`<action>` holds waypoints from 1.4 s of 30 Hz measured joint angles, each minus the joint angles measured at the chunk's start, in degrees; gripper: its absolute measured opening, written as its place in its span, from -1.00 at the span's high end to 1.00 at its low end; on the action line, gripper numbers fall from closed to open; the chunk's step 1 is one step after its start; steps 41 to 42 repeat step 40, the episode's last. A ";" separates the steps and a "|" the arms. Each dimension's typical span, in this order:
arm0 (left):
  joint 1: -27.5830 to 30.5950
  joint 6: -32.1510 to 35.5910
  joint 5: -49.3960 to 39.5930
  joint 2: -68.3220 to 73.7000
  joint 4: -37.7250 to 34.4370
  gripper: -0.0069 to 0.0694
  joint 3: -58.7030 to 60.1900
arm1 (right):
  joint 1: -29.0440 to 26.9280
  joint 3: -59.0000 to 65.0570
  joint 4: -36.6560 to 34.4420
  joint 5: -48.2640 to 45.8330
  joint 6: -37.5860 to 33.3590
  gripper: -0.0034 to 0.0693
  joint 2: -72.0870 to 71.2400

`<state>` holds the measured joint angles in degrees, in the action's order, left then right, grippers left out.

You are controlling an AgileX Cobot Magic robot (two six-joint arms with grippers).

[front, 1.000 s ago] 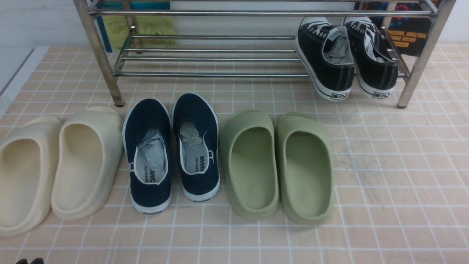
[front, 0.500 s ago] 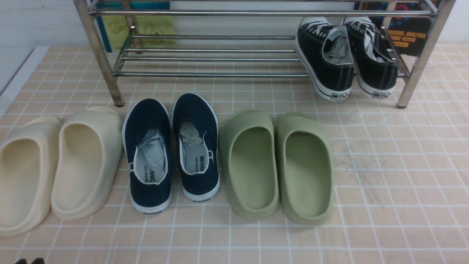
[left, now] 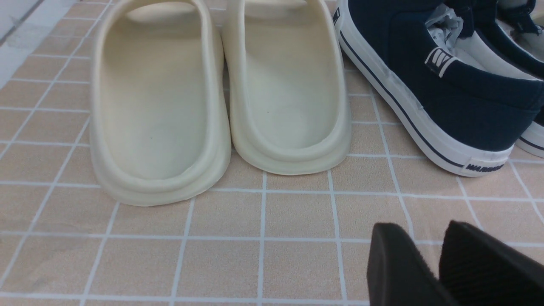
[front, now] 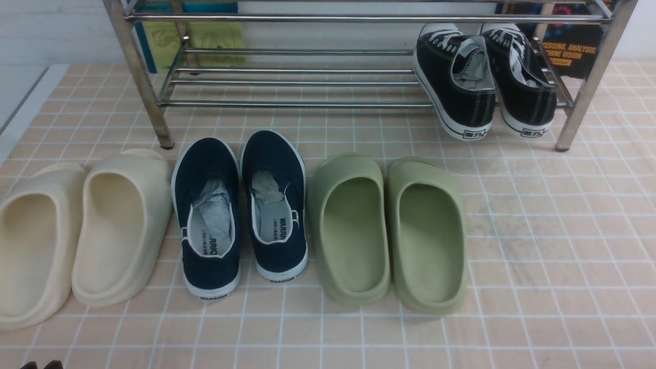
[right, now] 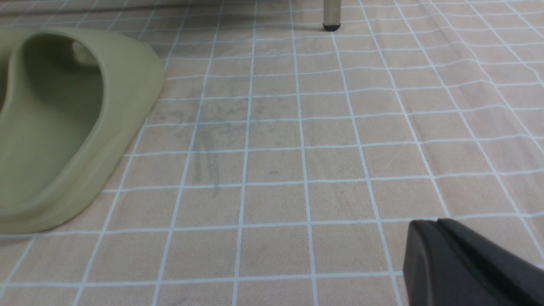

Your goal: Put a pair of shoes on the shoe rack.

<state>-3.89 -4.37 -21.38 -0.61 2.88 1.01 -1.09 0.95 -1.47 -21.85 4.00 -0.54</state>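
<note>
Black canvas sneakers [front: 484, 82] on shiny steel-bar rack [front: 287, 82]; left tool [left: 429, 242] parted, right tool [right: 429, 238] pressed together.

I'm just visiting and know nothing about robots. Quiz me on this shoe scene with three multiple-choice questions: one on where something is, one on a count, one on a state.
1. Where are the black sneakers?
A. On the floor beside the green slippers
B. On the shoe rack, at its right end
C. In the left gripper

2. How many pairs of footwear stand on the tiled floor in front of the rack?
A. One
B. Three
C. Five

3. What does the right gripper hold?
A. Nothing, jaws shut
B. A green slipper
C. A navy shoe

Answers:
1. B, the front view shows both resting on the lower bars, heels towards the camera.
2. B, cream slippers, navy slip-ons and green slippers.
3. A, its wrist view shows the fingers together over bare tiles.
</note>
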 joint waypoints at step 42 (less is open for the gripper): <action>0.00 0.00 0.00 0.00 0.00 0.23 0.00 | 0.00 0.00 0.00 -0.06 0.00 0.71 0.00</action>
